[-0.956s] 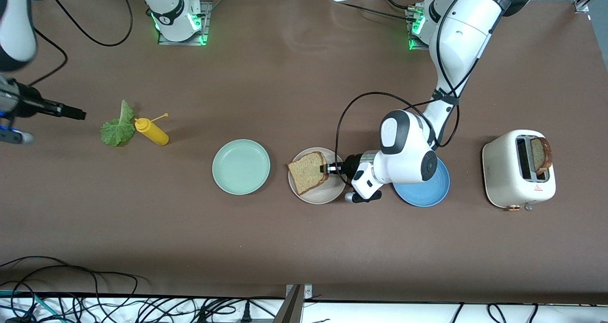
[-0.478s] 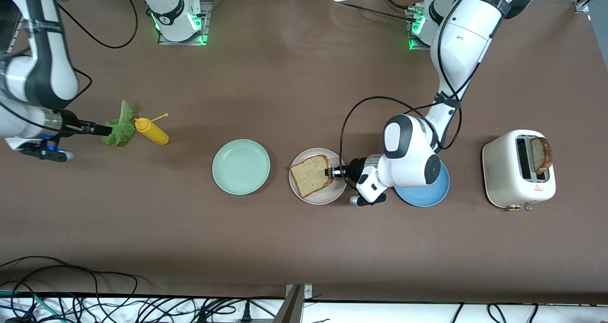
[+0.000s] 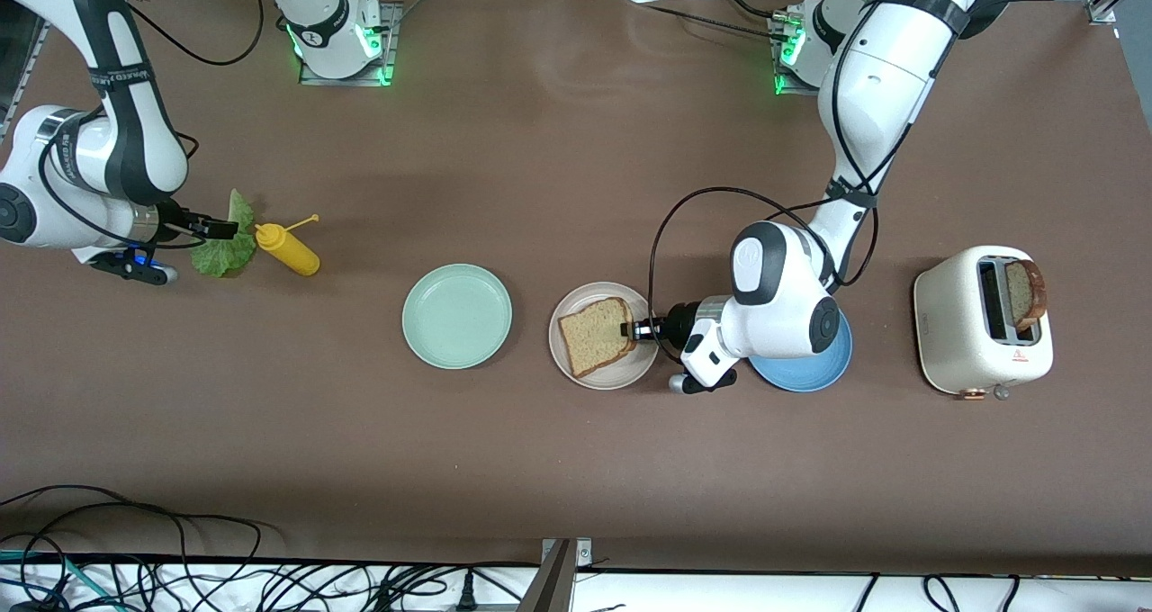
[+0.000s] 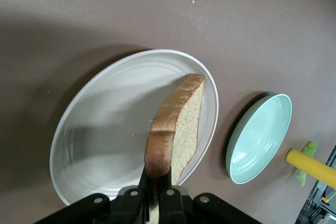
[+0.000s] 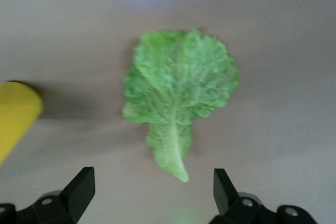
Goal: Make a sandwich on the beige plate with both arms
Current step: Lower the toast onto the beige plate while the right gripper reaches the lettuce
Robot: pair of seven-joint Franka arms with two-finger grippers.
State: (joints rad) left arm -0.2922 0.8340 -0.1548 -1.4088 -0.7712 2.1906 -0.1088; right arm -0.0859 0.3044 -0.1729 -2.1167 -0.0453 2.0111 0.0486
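The front view shows the whole table: a bread slice [image 3: 598, 336] over the beige plate [image 3: 576, 371], with a mint-green plate [image 3: 456, 316] beside it toward the right arm's end and a blue plate [image 3: 810, 373] toward the left arm's end, partly under the left arm. A second slice [image 3: 1026, 293] stands in the toaster [image 3: 981, 319]. Only the left wrist view shows that the bread [image 4: 178, 124] is tilted on edge above the plate [image 4: 100, 129], its brown crust clamped in the left gripper [image 4: 155, 192]. The right wrist view shows the right gripper [image 5: 152, 190] with jaws wide, hovering over the ruffled green lettuce leaf [image 5: 178, 87], which lies flat just beside the yellow squeeze bottle [image 5: 16, 114]
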